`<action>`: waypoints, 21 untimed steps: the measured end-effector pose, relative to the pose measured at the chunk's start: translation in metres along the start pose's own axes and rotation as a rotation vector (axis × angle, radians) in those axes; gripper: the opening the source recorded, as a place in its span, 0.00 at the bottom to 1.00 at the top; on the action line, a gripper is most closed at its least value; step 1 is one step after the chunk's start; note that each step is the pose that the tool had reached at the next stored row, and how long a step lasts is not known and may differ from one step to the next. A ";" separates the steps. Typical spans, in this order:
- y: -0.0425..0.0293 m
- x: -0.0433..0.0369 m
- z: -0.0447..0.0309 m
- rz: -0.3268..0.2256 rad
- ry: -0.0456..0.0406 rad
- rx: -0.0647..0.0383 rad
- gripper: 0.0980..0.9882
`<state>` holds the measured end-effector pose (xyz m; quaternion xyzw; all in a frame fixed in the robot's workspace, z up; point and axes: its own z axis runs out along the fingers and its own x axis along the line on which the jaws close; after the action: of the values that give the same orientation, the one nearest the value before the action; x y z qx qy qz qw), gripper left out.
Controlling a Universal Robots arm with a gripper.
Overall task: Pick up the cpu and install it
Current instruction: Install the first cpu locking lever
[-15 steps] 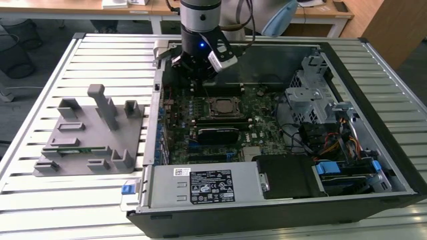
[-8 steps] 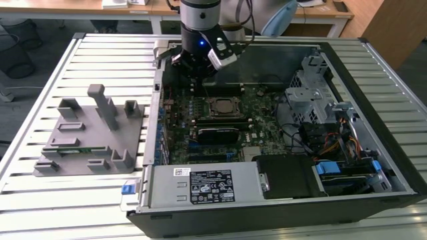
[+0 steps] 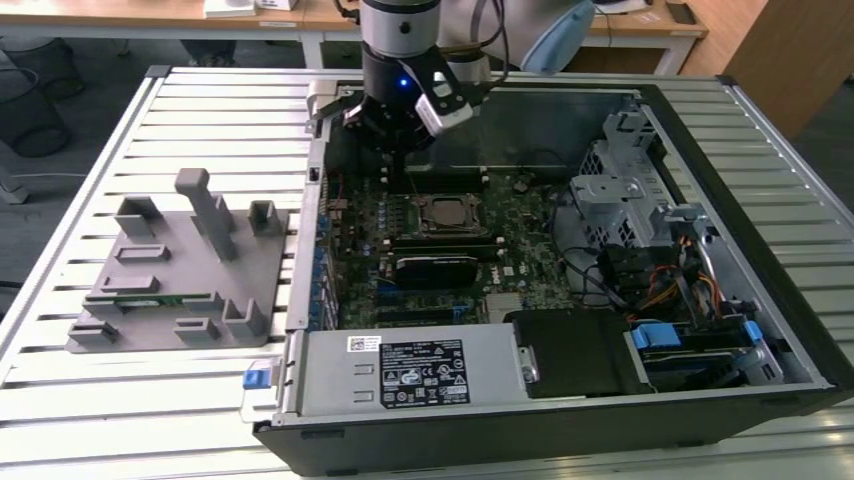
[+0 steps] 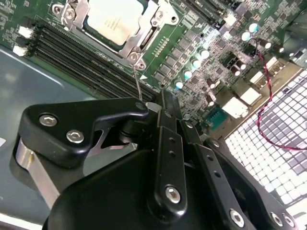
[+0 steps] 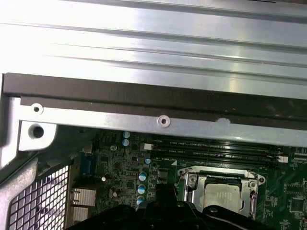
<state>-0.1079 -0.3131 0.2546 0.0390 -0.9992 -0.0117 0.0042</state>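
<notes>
The cpu (image 4: 112,19) lies in the socket at the motherboard's (image 3: 521,225) middle. The gripper (image 4: 162,98) hangs over the motherboard's edge beside the case wall (image 5: 144,100). Its pincer is closed together and empty.

Second wrist view: the cpu (image 4: 112,19) was cut off by the picture's edge; the gripper (image 4: 164,103) hid part of the motherboard (image 4: 192,52) beneath its dark body. First wrist view: the cpu's near side was covered, apparently by that same body. Exterior view: the arm (image 3: 400,30) ran off the frame's upper edge.
</notes>
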 end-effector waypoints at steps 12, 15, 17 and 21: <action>-0.0002 -0.0122 -0.0001 0.000 -0.0001 0.000 0.01; -0.0007 -0.0192 -0.0002 0.000 -0.0001 0.000 0.01; -0.0011 -0.0244 -0.0002 0.000 -0.0002 0.000 0.01; -0.0020 -0.0363 -0.0003 0.000 -0.0001 0.000 0.01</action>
<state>-0.0716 -0.3123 0.2546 0.0391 -0.9992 -0.0117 0.0041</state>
